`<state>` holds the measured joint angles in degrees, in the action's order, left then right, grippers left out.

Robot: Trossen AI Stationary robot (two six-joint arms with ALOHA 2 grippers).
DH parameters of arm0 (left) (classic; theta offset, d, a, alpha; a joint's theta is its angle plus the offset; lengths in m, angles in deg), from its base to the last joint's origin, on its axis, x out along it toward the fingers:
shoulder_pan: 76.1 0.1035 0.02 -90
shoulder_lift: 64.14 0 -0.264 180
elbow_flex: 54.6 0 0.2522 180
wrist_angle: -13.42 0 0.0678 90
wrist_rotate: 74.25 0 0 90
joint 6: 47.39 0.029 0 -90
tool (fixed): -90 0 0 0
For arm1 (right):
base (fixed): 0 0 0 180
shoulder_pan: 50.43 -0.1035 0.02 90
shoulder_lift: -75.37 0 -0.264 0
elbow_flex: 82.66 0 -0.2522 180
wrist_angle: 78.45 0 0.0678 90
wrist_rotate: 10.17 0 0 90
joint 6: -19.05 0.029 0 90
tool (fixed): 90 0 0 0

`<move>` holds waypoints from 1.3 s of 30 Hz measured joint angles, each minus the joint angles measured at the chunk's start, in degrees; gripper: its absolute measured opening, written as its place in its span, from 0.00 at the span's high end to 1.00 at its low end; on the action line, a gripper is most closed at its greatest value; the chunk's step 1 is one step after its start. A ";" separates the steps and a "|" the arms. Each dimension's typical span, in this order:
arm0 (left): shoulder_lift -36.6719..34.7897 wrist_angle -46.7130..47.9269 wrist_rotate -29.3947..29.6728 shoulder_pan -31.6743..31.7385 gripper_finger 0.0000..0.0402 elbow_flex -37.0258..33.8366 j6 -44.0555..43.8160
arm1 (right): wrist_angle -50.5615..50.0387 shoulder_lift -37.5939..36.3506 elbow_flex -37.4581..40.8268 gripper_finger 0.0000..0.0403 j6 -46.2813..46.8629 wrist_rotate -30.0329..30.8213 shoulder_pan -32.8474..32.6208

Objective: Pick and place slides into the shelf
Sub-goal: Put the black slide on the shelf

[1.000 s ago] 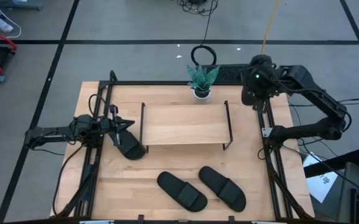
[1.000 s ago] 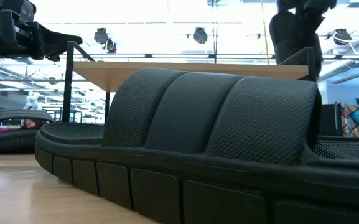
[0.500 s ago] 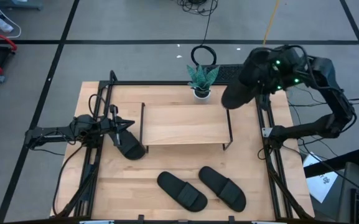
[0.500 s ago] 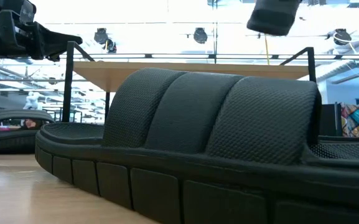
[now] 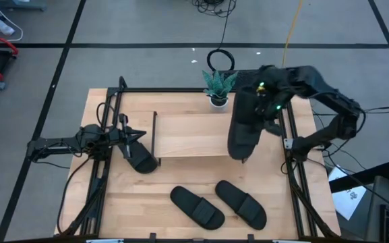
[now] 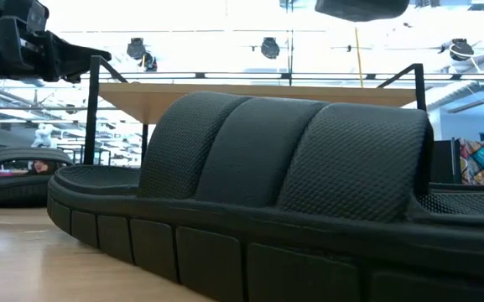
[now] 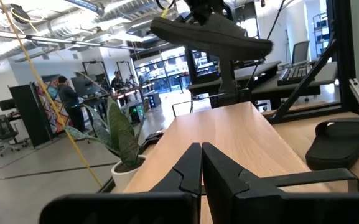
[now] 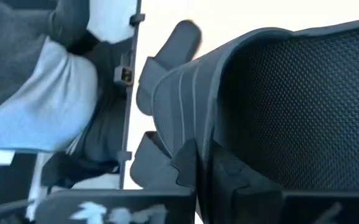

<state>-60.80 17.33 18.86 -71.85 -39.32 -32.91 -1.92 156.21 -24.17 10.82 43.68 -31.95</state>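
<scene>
My right gripper (image 5: 260,113) is shut on a black slide (image 5: 242,133) and carries it in the air over the right end of the shelf (image 5: 194,135); the slide shows high in the low view (image 6: 361,8) and in the left wrist view (image 7: 210,34). A second slide (image 5: 142,160) lies on the table by the shelf's left near corner. Two more slides (image 5: 196,206) (image 5: 241,202) lie sole-down near the table's near edge. My left gripper (image 5: 137,135) hovers shut beside the shelf's left frame, touching nothing. My right gripper pinches the slide by the edge of its wide strap (image 8: 213,134) between the two fingers. The slide is lifted clear above the shelf board and lies roughly level, its length running from the far side toward the near side.
A small potted plant (image 5: 218,88) stands just behind the shelf's far edge. Black rails (image 5: 103,169) (image 5: 295,182) run along the table's left and right sides. A coiled cable (image 5: 220,61) lies on the floor beyond the table.
My right gripper has swung from the table's far right corner toward the left and near side, out over the shelf's right end. The slide it carries has tipped from hanging upright to roughly level. My left arm has kept still.
</scene>
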 joint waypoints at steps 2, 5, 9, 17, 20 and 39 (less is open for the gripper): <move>-0.02 0.58 0.00 0.02 0.95 0.00 0.75 | -0.20 1.62 0.00 0.99 1.25 -0.12 -2.49; -0.02 0.76 0.00 0.02 0.95 0.02 2.48 | -0.16 4.03 0.02 0.99 3.98 -0.11 -5.31; 0.00 0.59 0.02 0.02 0.95 0.02 4.90 | -0.17 6.74 0.02 0.99 4.73 -0.29 -7.46; 0.00 0.79 0.02 0.00 0.95 0.02 6.06 | 3.81 11.78 0.02 0.99 8.50 -10.40 -7.71; 0.00 0.81 0.02 0.00 0.95 0.02 6.08 | 4.06 14.00 0.02 0.99 9.07 -10.61 -7.73; -0.02 2.11 0.02 0.01 0.95 0.02 6.60 | 3.36 17.18 3.41 1.00 9.78 -7.48 -8.46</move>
<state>-60.83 19.44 18.89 -71.84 -39.30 -26.31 1.44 173.39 -20.76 20.61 36.20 -40.40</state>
